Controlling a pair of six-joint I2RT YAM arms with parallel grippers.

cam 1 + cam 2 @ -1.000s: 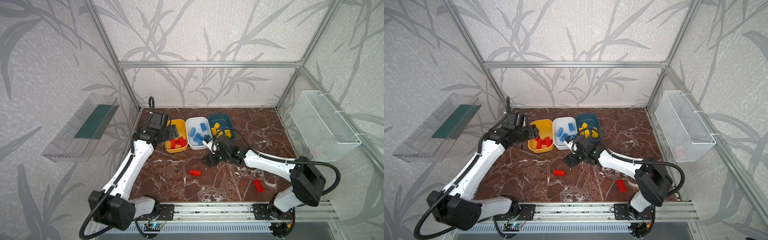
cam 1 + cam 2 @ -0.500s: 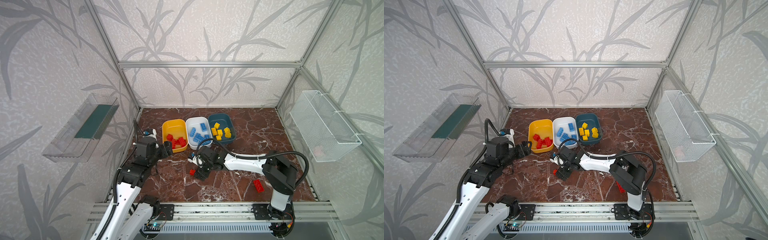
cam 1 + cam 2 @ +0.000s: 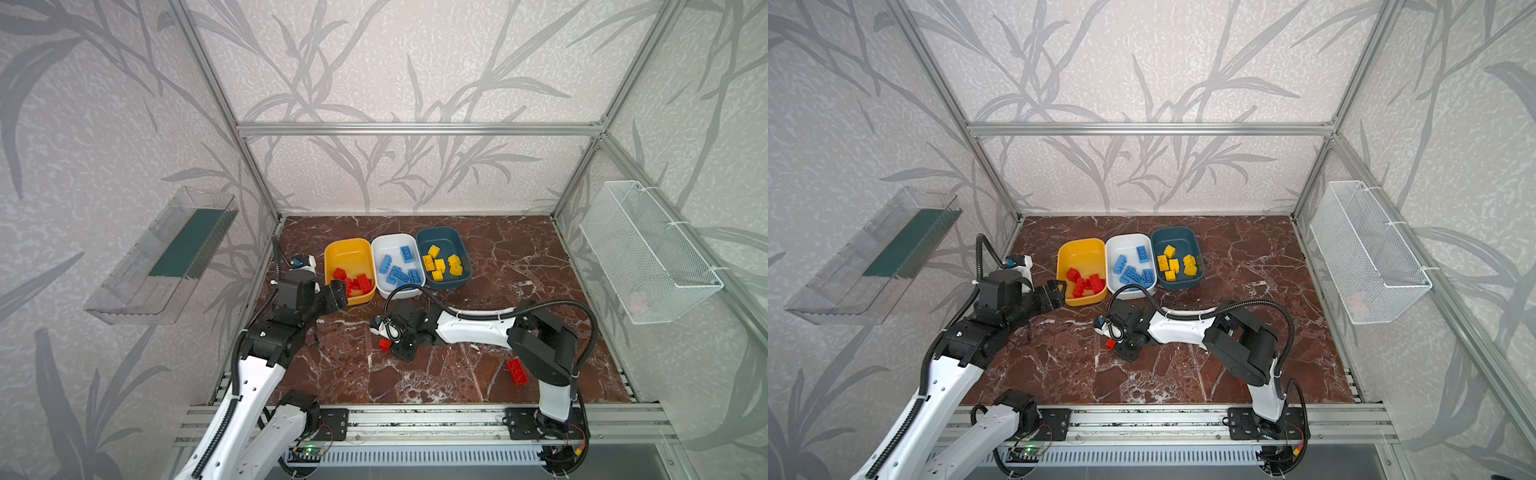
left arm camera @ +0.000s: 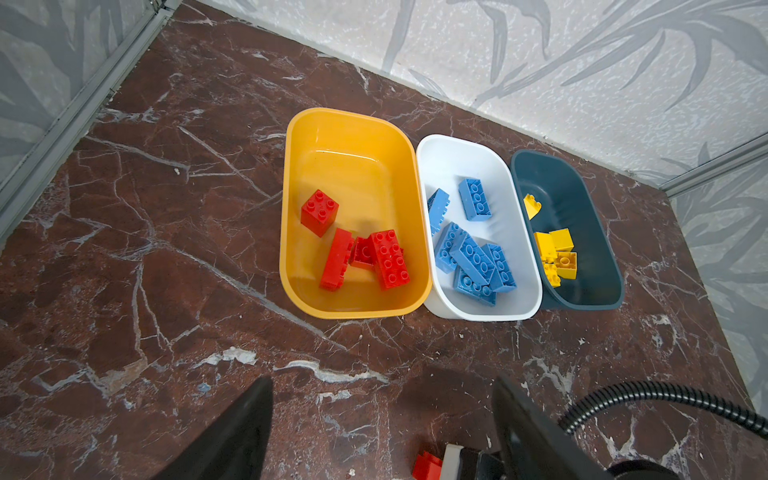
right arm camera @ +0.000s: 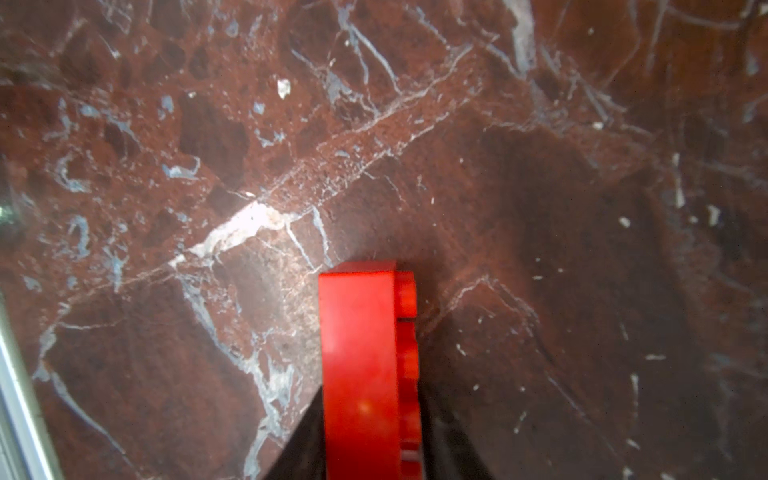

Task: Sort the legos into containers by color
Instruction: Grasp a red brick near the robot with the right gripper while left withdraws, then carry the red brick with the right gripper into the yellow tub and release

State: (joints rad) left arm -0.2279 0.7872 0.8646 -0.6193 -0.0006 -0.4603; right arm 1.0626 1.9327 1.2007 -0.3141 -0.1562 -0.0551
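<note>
My right gripper is shut on a red lego low over the marble floor, seen in both top views. My left gripper hangs open and empty just in front of the yellow tub, also shown in a top view. The yellow tub holds several red legos. Beside it, the white tub holds several blue legos. The teal tub holds several yellow legos. Another red lego lies loose by the right arm's elbow.
A white wire basket hangs on the right wall and a clear tray on the left wall. An aluminium rail runs along the front edge. The right arm's black cable loops close to the white tub's front.
The right gripper moved from the white tub's front down to the red lego and closed on it. The left arm drew back from over the yellow tub, still open.
</note>
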